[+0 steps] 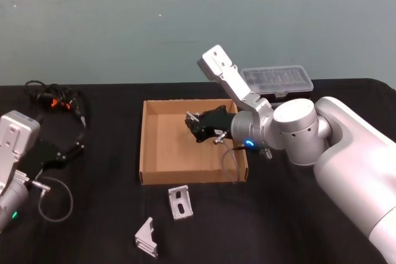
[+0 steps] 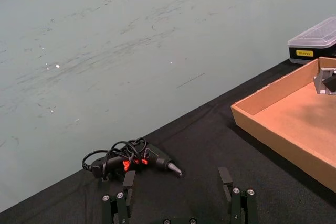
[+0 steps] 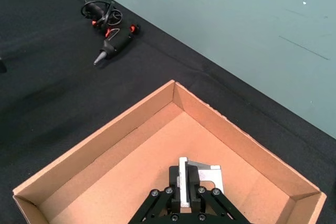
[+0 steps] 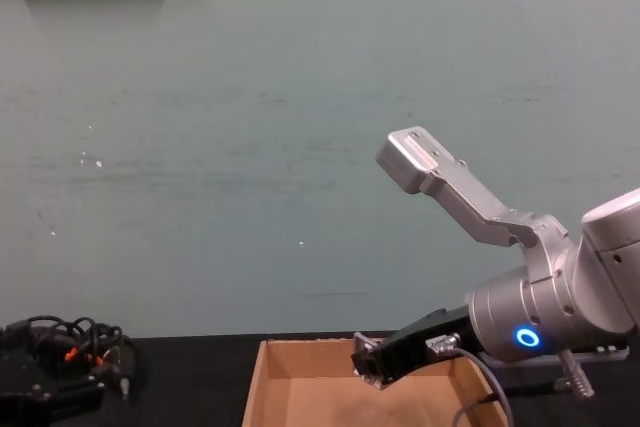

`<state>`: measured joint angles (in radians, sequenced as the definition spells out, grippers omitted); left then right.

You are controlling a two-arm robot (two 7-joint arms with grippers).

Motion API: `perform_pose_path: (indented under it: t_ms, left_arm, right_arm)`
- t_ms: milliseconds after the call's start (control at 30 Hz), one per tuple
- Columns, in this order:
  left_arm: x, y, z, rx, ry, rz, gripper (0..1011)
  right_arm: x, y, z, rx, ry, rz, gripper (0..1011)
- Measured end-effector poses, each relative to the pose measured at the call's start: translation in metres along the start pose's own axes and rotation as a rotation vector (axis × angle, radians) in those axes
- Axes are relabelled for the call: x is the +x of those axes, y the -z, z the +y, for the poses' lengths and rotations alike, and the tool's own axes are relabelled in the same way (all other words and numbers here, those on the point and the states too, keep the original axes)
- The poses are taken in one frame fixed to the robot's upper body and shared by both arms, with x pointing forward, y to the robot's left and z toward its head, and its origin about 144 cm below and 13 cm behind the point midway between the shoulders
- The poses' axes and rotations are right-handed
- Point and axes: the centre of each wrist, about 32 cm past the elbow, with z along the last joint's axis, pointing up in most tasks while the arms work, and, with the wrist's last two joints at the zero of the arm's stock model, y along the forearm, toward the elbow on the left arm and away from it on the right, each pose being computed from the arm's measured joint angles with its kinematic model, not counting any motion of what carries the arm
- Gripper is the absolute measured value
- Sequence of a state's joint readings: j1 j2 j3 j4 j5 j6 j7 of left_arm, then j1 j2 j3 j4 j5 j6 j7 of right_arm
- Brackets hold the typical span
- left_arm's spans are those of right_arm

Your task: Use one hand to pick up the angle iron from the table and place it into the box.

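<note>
Right gripper (image 1: 195, 127), mid-frame, pinches an iron (image 3: 210, 174) over the box (image 1: 143, 146); dropped high, it may bounce out. Left gripper (image 2: 177, 177), at the left edge, gapes.

Box (image 1: 143, 143): matt tan cardboard, smooth. Table (image 1: 278, 214): matt black. Angle iron (image 3: 210, 174): bare silvery metal, dull sheen. Case (image 1: 275, 80): black plastic, clear lid.

Three angle irons (image 1: 180, 203): one clamped in the right tool (image 3: 186, 182), two on the tabletop (image 1: 278, 214), nearer the robot than that tool. One box (image 1: 143, 146) under it. One lidded case (image 1: 275, 80) beyond it. One corded gun (image 1: 52, 100). Two tools; the left tool (image 2: 177, 179) has its fingers spread.
</note>
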<state>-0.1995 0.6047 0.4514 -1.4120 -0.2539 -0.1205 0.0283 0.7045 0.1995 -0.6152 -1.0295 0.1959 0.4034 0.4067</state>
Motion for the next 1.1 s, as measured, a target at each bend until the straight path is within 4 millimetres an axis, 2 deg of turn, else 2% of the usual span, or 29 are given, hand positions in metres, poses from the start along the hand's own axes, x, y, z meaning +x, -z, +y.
perform_pose_path:
  t_ms: [67, 167, 767, 967, 1100]
  left_arm:
    - [0.0, 0.0, 0.0, 0.0, 0.0, 0.0, 1000]
    - [0.0, 0.0, 0.0, 0.0, 0.0, 0.0, 1000]
    - [0.0, 0.0, 0.0, 0.0, 0.0, 0.0, 1000]
    - [0.0, 0.0, 0.0, 0.0, 0.0, 0.0, 1000]
    - [0.0, 0.0, 0.0, 0.0, 0.0, 0.0, 1000]
  right_arm:
    - [0.0, 0.0, 0.0, 0.001, 0.0, 0.0, 119]
    - [0.0, 0.0, 0.0, 0.002, 0.0, 0.0, 200]
    - [0.0, 0.0, -0.001, 0.003, 0.0, 0.001, 765]
    - [-0.004, 0.004, -0.02, 0.087, 0.0, 0.009, 941]
    - [-0.004, 0.005, -0.036, 0.144, 0.002, 0.024, 1002]
